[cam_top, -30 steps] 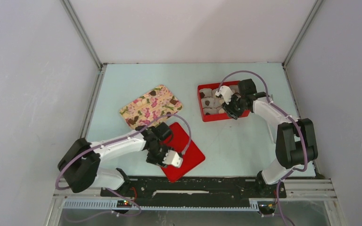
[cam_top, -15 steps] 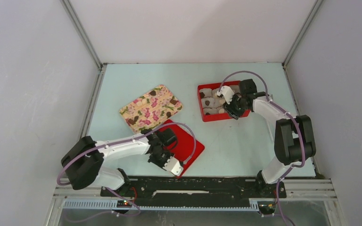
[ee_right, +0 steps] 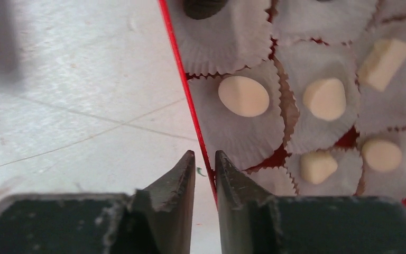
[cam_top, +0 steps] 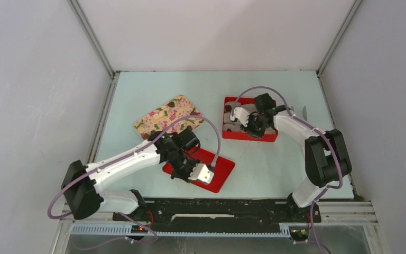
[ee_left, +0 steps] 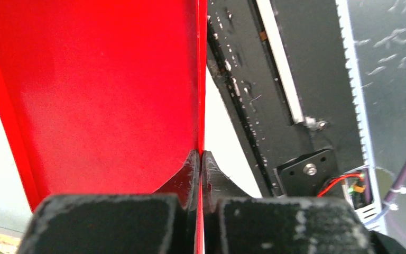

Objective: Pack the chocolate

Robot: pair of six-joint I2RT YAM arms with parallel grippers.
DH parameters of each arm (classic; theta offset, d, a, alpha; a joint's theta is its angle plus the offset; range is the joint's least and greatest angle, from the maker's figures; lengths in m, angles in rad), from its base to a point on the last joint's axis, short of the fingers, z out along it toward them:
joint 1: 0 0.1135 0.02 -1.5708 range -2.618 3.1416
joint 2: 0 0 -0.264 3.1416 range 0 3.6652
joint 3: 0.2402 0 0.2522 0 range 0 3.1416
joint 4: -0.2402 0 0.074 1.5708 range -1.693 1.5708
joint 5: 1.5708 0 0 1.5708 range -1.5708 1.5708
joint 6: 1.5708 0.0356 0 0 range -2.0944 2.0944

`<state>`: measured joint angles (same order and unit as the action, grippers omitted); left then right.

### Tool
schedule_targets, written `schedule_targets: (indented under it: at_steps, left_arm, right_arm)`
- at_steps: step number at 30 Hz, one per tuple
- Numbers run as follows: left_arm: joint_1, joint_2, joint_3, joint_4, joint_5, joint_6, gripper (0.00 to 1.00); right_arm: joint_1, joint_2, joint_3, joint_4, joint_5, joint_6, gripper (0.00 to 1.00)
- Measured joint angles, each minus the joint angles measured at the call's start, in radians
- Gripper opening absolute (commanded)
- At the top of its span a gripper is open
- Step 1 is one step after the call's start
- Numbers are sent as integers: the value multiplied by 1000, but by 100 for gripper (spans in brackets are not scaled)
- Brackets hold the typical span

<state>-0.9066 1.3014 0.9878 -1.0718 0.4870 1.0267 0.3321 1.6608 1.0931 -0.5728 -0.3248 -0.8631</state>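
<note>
Top external view: pale table [cam_top: 153, 84] with three things on it, besides a metal utensil at the right by the right arm. Toward the left, a flowered tray [cam_top: 161, 120], set askew, with a few dark spots in the print. Right of centre, a red box [cam_top: 243, 136] lined with white paper cups [ee_right: 232, 37]. Nearer the arm bases, a red lid [cam_top: 219, 165], just in front of the tray and apart from the box.

Left wrist view: left gripper [ee_left: 201, 159] clamped tight on the thin side wall of the lid, one finger inside and one outside, no gap showing between finger and wall. Broad red inner face of the lid to the left of the fingers. Black rail [ee_left: 275, 95] of the arm mount to the right. Gripped edge of the lid held clear of the table; whether the far edge still touches it: cannot tell.

Right wrist view: right gripper low at one side wall of the box and astride it, one finger outside over bare table, the other inside over a cup. Jaws narrowed almost to the thickness of the wall. Inner finger seemingly against it, a sliver of space beside the outer one. Firm pinch or not: cannot tell.

Inside the box, five pale lumps of chocolate, each in its own cup, and one dark lump in a cup at the top edge of that view. Cups crowded edge to edge, red floor showing between them.
</note>
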Motion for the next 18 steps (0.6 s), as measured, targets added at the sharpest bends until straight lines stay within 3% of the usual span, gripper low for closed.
schedule_targets:
  at_steps: [7,12,18]
  left_arm:
    - [11,-81,5,-57,53,-82,0]
    - [12,-100,4,-61,60,-103,0]
    - [19,-100,4,-62,68,-111,0]
  right_arm:
    - [57,0,0,-73,-35,-2,20]
    - [109,-31,-29,-76,-23,26,40]
    - [62,-193,-69,-67,-76,142,43]
